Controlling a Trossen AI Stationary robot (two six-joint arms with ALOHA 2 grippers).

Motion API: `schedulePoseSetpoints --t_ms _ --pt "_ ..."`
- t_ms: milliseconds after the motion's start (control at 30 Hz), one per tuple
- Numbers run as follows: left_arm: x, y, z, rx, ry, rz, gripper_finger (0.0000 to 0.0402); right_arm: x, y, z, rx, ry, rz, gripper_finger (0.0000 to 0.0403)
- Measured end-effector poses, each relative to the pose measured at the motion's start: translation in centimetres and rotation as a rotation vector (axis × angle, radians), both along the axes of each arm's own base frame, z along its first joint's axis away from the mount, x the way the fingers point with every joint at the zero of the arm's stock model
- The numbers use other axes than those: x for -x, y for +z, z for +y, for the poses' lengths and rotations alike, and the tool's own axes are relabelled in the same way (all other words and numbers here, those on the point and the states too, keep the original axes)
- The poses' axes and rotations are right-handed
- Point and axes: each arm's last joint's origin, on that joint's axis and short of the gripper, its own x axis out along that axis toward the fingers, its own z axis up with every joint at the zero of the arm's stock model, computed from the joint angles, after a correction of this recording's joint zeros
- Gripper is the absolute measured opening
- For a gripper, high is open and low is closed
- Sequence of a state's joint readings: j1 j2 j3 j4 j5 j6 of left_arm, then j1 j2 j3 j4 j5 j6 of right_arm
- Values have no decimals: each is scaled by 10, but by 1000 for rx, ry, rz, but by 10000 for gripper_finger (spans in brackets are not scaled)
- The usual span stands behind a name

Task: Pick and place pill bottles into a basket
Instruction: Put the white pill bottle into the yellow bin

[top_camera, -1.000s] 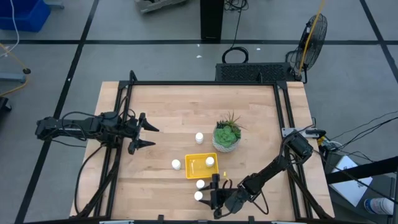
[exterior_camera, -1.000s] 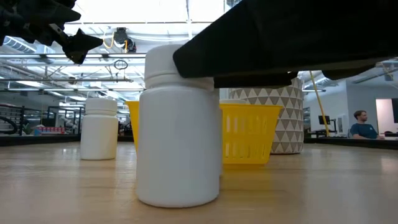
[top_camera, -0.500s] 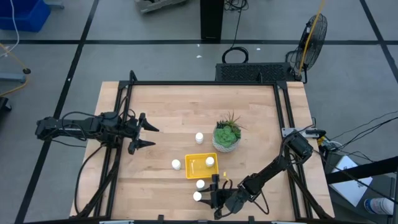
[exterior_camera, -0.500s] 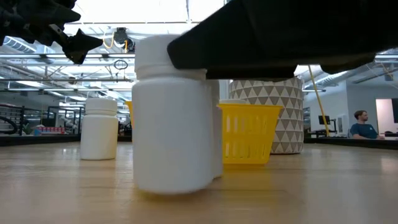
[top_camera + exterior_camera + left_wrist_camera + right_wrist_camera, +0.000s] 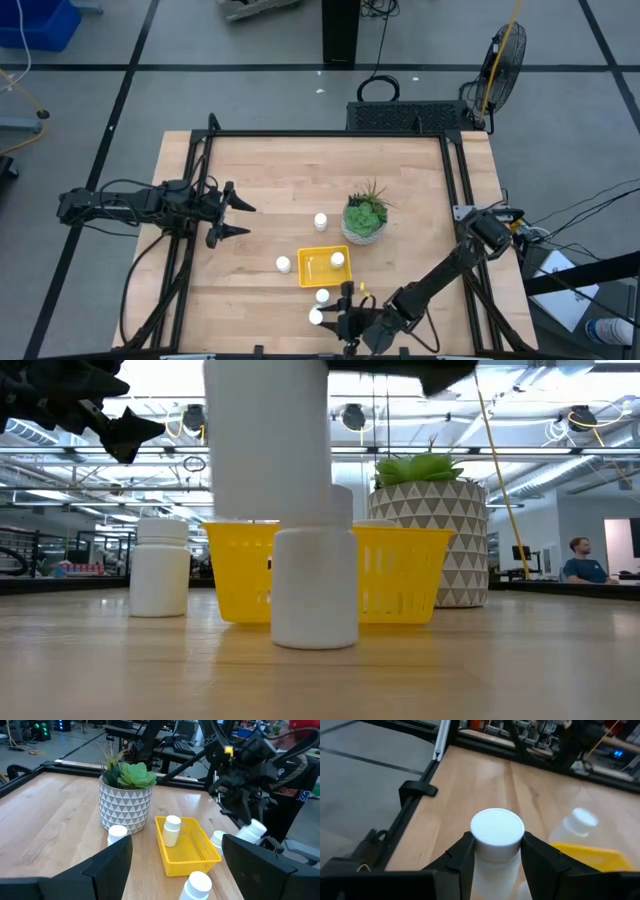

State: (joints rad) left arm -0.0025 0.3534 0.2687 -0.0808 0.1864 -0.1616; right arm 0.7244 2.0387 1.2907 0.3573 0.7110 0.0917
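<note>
Five white pill bottles show. One bottle (image 5: 338,259) stands in the yellow basket (image 5: 312,270). Three stand on the table: one (image 5: 320,221) beside the plant pot, one (image 5: 283,264) left of the basket, and one (image 5: 322,296) in front of it. My right gripper (image 5: 326,319), near the table's front edge, is shut on the fifth bottle (image 5: 316,317), which shows lifted in the low view (image 5: 265,440). My left gripper (image 5: 248,220) is open and empty above the table's left part. My right gripper pinches the bottle's body just under its cap (image 5: 496,851) between its two fingers (image 5: 462,857). The fingers come roughly level from the table's right side. The bottle stands upright in the hold, lifted clear of the table.
A pale patterned pot with a green plant (image 5: 364,220) stands right behind the basket. A dark metal frame (image 5: 190,250) runs along the table's sides. Bare wood lies on the far half and left of the basket. A person (image 5: 580,560) sits in the room beyond.
My right gripper has risen with the bottle, which has gone from standing on the table to hanging upright, clear of it. It has also shifted slightly toward the near edge. The bottle behind it now shows in the low view.
</note>
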Motion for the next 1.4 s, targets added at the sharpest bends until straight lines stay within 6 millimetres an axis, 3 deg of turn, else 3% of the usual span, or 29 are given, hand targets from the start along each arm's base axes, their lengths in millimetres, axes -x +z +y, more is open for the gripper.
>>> schedulePoseSetpoints --t_ms 433,700,867,1000,1233,1400 --pt "0 0 0 2 -10 0 310 17 56 -16 90 -63 -39 117" --pt "0 -1 -1 4 -21 6 310 23 44 -25 86 -80 -10 60" --pt "0 -1 -1 4 -23 6 310 23 39 -29 77 -91 0 48" --pt "0 -1 -1 6 -31 6 310 23 39 -28 69 -74 4 71" --pt "-1 -7 -3 29 -109 76 310 22 37 -30 5 -87 23 158" --pt "-7 -20 -2 42 -67 212 310 17 18 -47 -145 -30 88 222"
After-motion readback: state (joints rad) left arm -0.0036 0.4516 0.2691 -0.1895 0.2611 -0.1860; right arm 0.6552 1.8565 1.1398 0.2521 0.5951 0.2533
